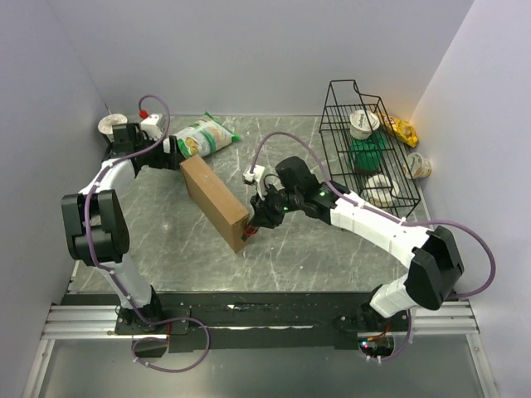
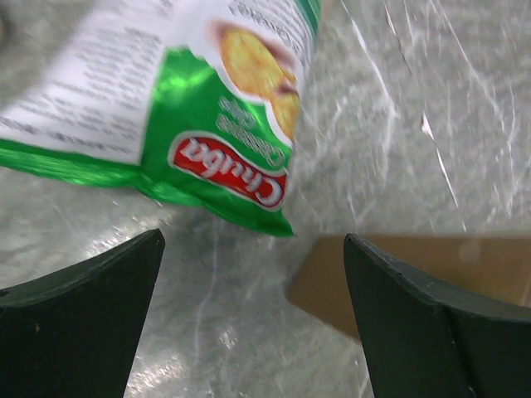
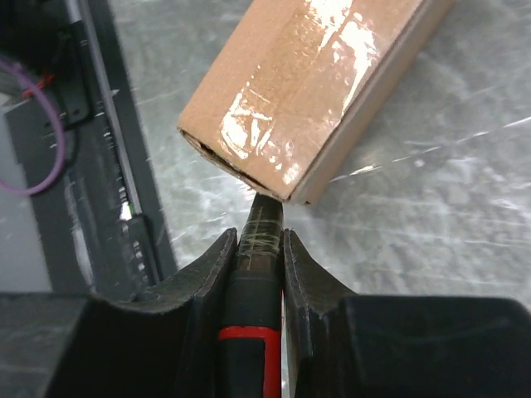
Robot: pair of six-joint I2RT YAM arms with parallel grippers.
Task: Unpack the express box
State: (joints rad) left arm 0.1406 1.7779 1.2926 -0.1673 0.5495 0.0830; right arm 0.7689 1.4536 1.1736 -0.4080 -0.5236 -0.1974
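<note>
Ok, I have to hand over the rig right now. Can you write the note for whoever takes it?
Left hand: open, holding nothing, hanging low between the snack bag and the far end of the express box.
Right hand: shut on a black tool with a red band, its tip at the box's near-end corner, by the flap seam.
Box: lies between the two arms, closed; the clear tape looks uncut.
Done: tool in hand and brought to the box.
Left: slit the tape, open the flaps, take out whatever is inside.
</note>
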